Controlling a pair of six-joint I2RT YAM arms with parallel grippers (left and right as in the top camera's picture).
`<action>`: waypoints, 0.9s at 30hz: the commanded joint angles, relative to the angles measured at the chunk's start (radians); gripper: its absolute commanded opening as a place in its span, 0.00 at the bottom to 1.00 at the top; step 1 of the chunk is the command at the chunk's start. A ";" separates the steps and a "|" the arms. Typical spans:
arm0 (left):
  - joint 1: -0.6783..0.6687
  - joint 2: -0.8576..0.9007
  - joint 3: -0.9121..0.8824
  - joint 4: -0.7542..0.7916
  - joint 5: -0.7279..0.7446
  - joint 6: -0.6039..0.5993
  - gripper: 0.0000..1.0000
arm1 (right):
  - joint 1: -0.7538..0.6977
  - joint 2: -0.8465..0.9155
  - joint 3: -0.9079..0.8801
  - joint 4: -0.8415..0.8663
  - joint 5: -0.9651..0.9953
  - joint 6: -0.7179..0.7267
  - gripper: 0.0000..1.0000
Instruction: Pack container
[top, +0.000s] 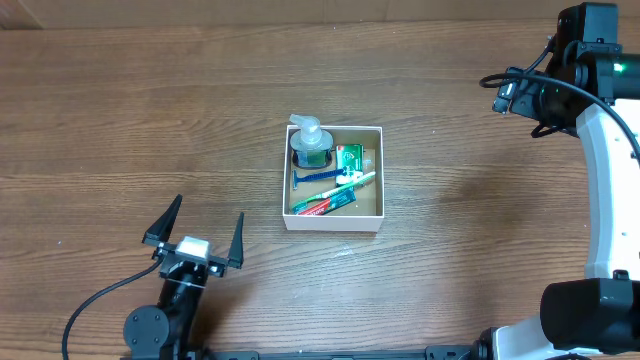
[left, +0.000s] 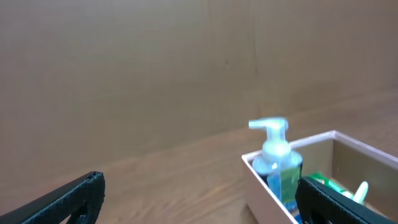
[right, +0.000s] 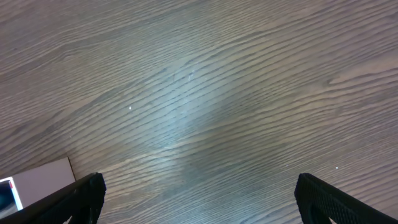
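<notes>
Sitting near the middle of the table (top: 120, 120), the container (top: 332, 224) held a pump bottle (top: 311, 143) and a toothbrush (top: 352, 181).
The left gripper (top: 210, 206) hovered near the container's front-left corner, its fingers spread wide and empty. The right gripper (right: 199, 202) was well apart beyond the container's right side, also spread and holding nothing.

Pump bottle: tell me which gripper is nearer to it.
Left. The left gripper is open, below-left of the pump bottle in the overhead view; the right gripper is farther, up-right.
</notes>
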 joint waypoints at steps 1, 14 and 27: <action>0.008 -0.014 -0.045 0.003 -0.007 0.019 1.00 | -0.005 -0.019 0.023 0.006 0.006 -0.001 1.00; 0.021 -0.014 -0.049 -0.134 -0.034 0.027 1.00 | -0.005 -0.019 0.023 0.005 0.006 -0.001 1.00; 0.021 -0.014 -0.049 -0.134 -0.034 0.027 1.00 | -0.005 -0.019 0.023 0.005 0.006 -0.001 1.00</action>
